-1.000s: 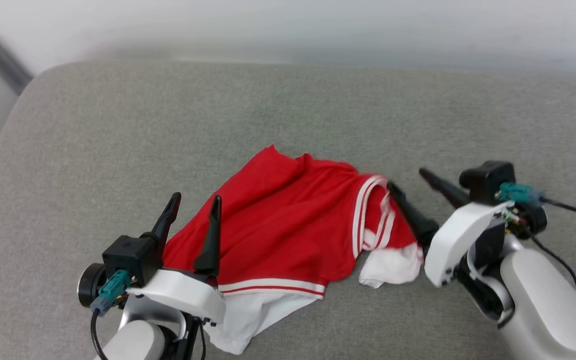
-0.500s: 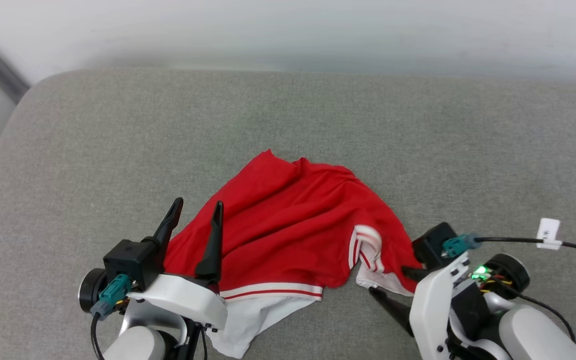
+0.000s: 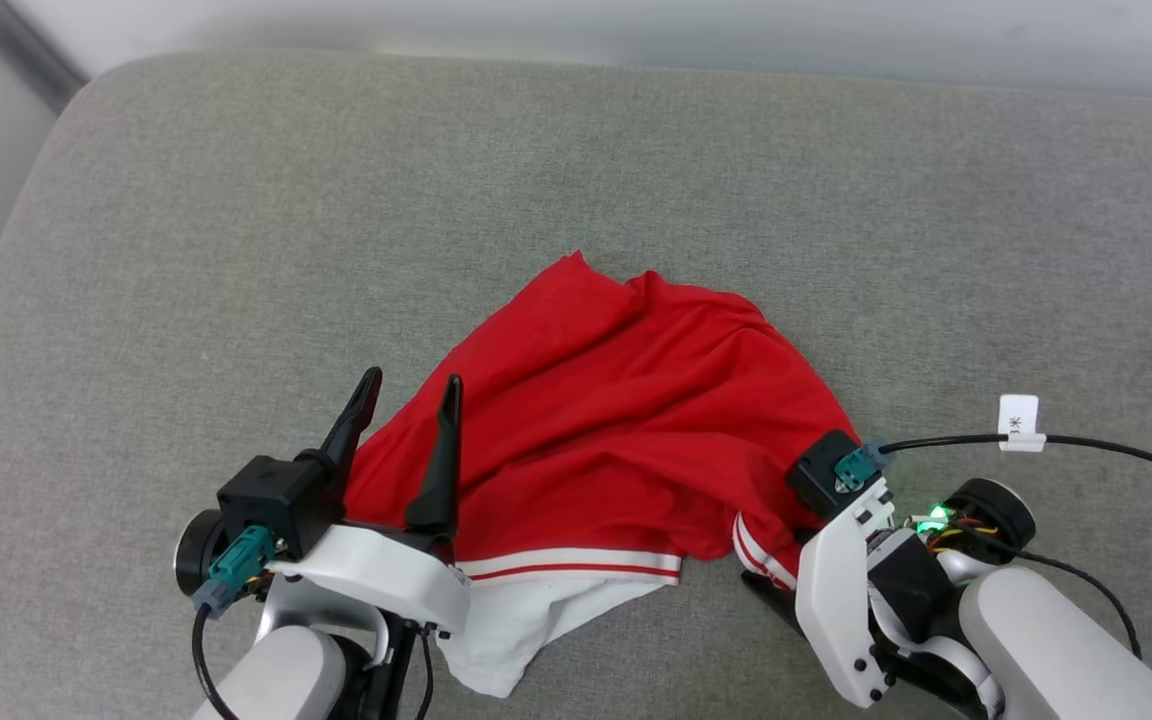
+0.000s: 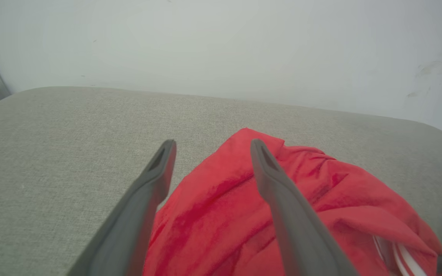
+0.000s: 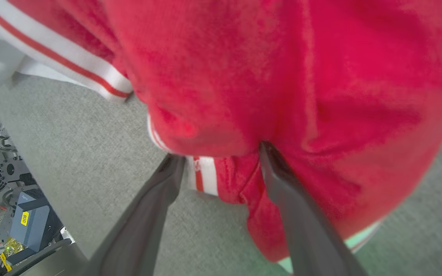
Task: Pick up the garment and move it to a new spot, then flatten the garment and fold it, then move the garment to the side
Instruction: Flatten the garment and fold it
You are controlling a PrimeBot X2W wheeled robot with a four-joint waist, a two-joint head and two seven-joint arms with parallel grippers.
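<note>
Dark fingers of the right gripper point(image 5: 221, 153) stand wide apart, straddling a bunched fold of the garment point(image 3: 616, 420) where red cloth meets the red-and-white striped trim. Nothing is pinched yet. The left gripper point(image 3: 413, 378) is spread just as wide and holds nothing. It hovers at the shirt's 8 o'clock edge, one finger above red cloth and the other above the grey cushion point(image 3: 236, 220).

Seen from the head, the shirt lies crumpled near the cushion's middle, peaked toward 12 o'clock, with a white sleeve point(image 3: 516, 630) spilling out at 6 o'clock. The right wrist is tucked against its 4 o'clock corner. No lettering shows.

This looks like a repeat grasp by the right gripper. To do it well, the right fingers should push in until the trimmed fold sits deep between them before closing, since a shallow nip on loose jersey would likely slip. The left should drop at the hem so that one finger slides under the cloth rather than pressing it flat. Both should rise together, keeping clear of the tagged cable point(image 3: 1019, 420) at 3 o'clock.
</note>
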